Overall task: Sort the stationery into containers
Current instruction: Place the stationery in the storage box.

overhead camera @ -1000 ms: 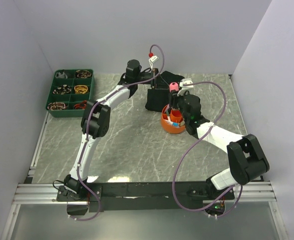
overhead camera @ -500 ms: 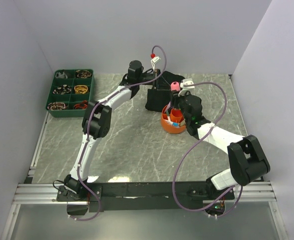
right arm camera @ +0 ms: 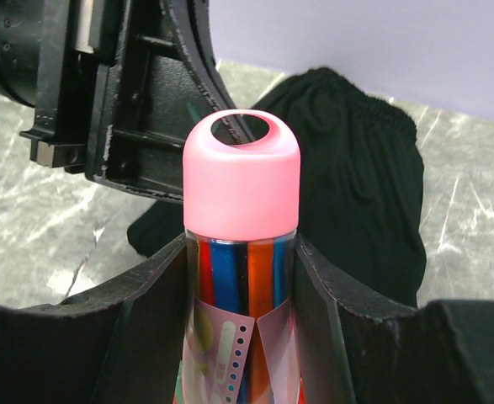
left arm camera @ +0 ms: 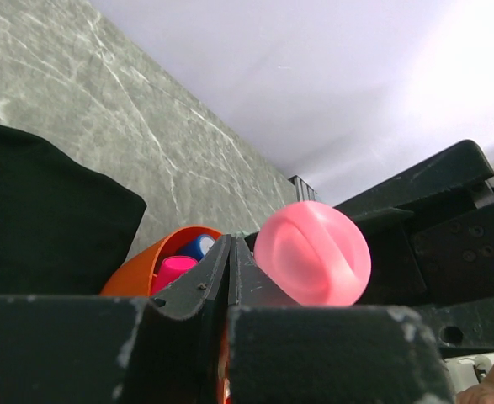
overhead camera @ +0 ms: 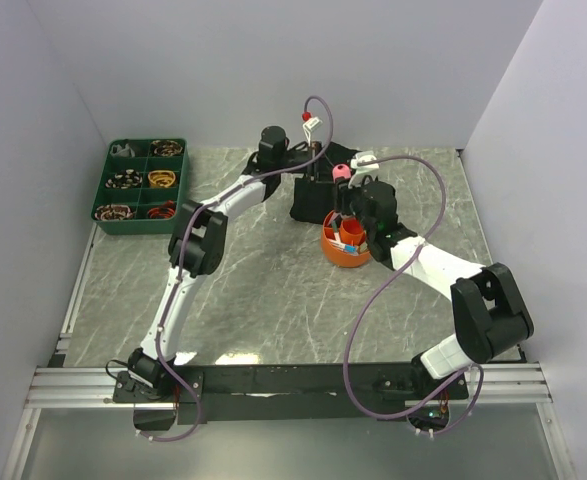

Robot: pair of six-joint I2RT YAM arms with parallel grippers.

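The right gripper has its fingers clamped on either side of a pink-capped tube and holds it upright. The tube's clear body shows blue, red and orange pens packed inside. From above, the tube sits just right of centre, its pink cap directly above the orange tub, which stands on the marbled table. I cannot tell whether the tube's foot touches the tub.

The left gripper is closed on nothing, its two fingers pressed flat together. It hangs just beside the tube at the upper centre of the overhead view, over the black fabric heap. In the left wrist view the cap fills the middle of the frame, touching or all but touching the closed fingertips. Down to their left is the tub's orange rim, with a pink marker and a blue one lying inside.

The dark green tray sits at the upper left, right beside the left arm, and its compartments hold coiled bands.
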